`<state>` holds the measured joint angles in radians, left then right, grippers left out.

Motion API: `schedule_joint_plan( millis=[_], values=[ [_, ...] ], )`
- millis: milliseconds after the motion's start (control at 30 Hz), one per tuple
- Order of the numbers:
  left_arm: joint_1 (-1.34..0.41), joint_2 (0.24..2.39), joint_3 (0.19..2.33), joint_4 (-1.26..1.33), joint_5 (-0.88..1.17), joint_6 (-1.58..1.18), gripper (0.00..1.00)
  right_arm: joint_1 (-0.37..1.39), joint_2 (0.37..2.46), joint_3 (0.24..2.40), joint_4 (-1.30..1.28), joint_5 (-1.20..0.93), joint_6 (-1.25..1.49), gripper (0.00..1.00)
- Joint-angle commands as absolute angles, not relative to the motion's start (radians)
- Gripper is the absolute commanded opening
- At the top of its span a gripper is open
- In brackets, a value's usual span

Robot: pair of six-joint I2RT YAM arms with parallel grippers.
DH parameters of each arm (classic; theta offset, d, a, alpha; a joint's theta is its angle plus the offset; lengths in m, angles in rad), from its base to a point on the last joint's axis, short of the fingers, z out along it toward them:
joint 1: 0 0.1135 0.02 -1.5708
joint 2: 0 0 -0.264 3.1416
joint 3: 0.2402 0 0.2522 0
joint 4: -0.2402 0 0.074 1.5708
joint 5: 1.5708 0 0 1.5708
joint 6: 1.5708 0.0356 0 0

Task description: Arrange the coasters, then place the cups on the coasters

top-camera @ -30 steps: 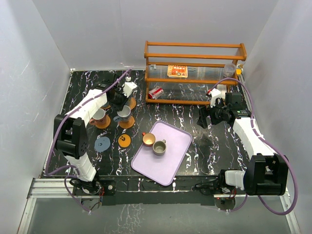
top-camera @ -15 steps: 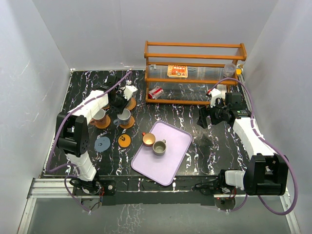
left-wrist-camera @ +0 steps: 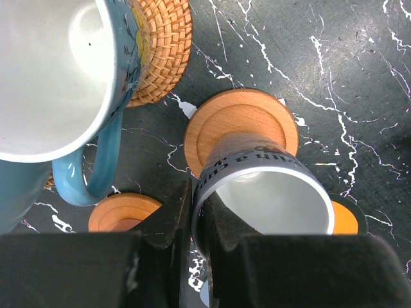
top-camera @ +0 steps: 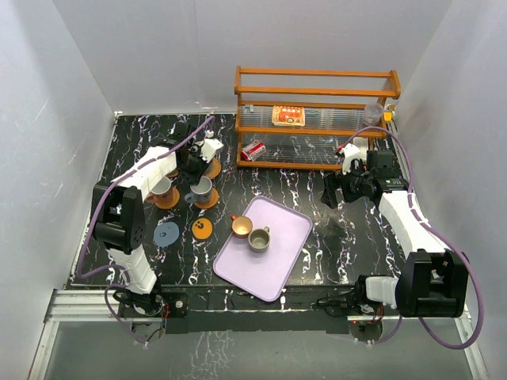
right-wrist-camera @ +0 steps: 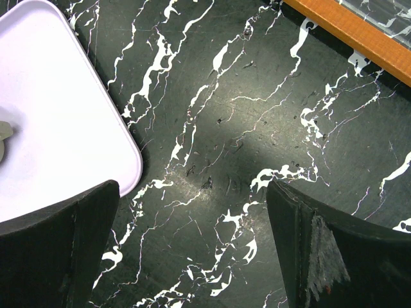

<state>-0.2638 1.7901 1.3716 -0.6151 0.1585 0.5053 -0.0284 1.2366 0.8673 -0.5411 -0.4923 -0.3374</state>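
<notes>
My left gripper (left-wrist-camera: 196,200) is shut on the rim of a grey cup (left-wrist-camera: 263,192), one finger inside and one outside. The cup stands over a plain orange coaster (left-wrist-camera: 239,122); I cannot tell whether it touches. From above, this gripper (top-camera: 195,176) holds the cup (top-camera: 203,185) at the back left. A blue cup (left-wrist-camera: 58,70) rests on a rattan coaster (left-wrist-camera: 164,51). A pale cup (top-camera: 162,186) sits on another orange coaster (top-camera: 167,199). The grey-blue coaster (top-camera: 165,233) and dotted orange coaster (top-camera: 202,229) lie bare. My right gripper (top-camera: 333,192) is open and holds nothing.
The lilac tray (top-camera: 277,253) at the front centre holds two cups (top-camera: 242,226) (top-camera: 259,238); its corner (right-wrist-camera: 58,115) lies left of my right fingers. A wooden rack (top-camera: 317,119) at the back carries a printed packet (top-camera: 288,115), with a red-and-white can (top-camera: 253,150) by its foot.
My left gripper has sunk slightly with the grey cup over the orange coaster. The right arm has not moved.
</notes>
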Motion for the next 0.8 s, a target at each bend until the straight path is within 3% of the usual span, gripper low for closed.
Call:
schedule_joint_plan(
  millis=[0,200,467,767],
  values=[
    [-0.258,1.769,1.366,-0.619,0.143,0.511,0.09,-0.032,1.22,0.867,-0.498,-0.493,-0.336,0.98],
    [-0.259,1.735,1.411,-0.648,0.155,0.509,0.24,-0.032,1.222,0.867,-0.498,-0.493,-0.336,0.98],
    [-0.262,1.65,1.467,-0.685,0.286,0.496,0.52,-0.034,1.222,0.868,-0.498,-0.493,-0.336,0.98],
    [-0.385,1.579,1.448,-0.724,0.497,0.643,0.69,-0.033,1.225,0.871,-0.497,-0.488,-0.337,0.98]
  ],
)
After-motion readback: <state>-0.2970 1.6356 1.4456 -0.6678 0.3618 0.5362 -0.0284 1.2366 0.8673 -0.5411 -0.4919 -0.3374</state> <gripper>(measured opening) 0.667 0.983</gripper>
